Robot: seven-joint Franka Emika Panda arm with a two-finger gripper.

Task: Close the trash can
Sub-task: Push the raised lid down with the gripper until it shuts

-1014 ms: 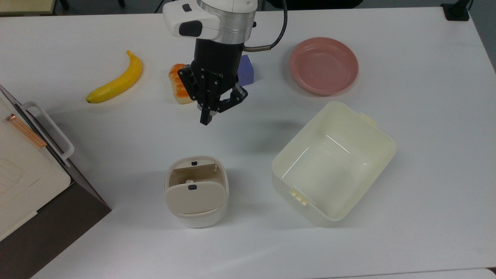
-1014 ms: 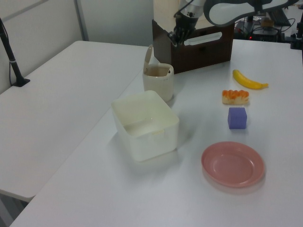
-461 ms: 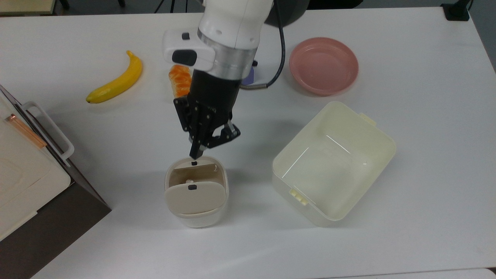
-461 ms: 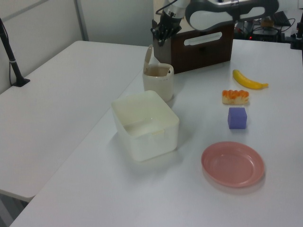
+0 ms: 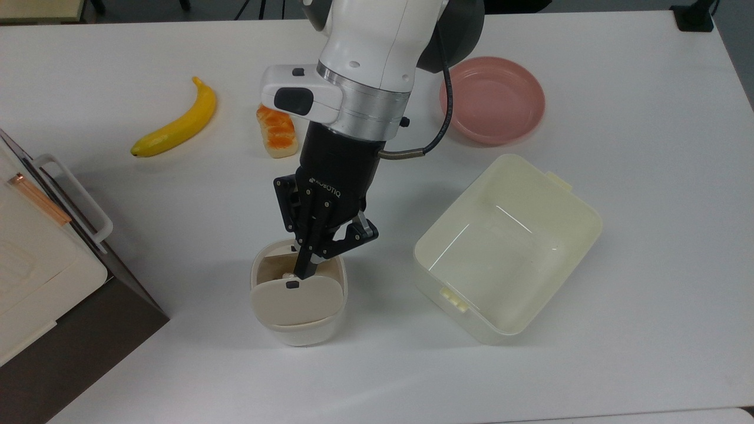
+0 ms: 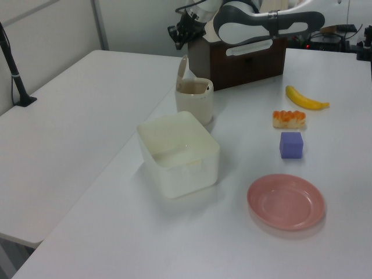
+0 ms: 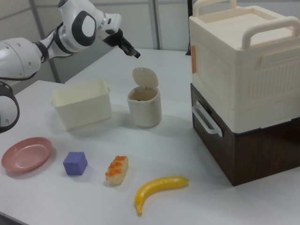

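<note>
My gripper (image 7: 135, 55) has its fingers pinched shut on nothing and hangs high above the trash can (image 7: 144, 110), which stands beside the pale tub (image 7: 82, 109) with its lid (image 7: 144, 78) up, so I should push the lid down gently

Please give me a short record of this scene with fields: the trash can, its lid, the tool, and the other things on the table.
trash can: small beige bin, standing upright
lid: open, standing up on its hinge
tool: in the air above the bin, touching nothing
tub: pale-yellow, beside the bin
food: banana, pastry
other: pink plate, purple cube
</note>
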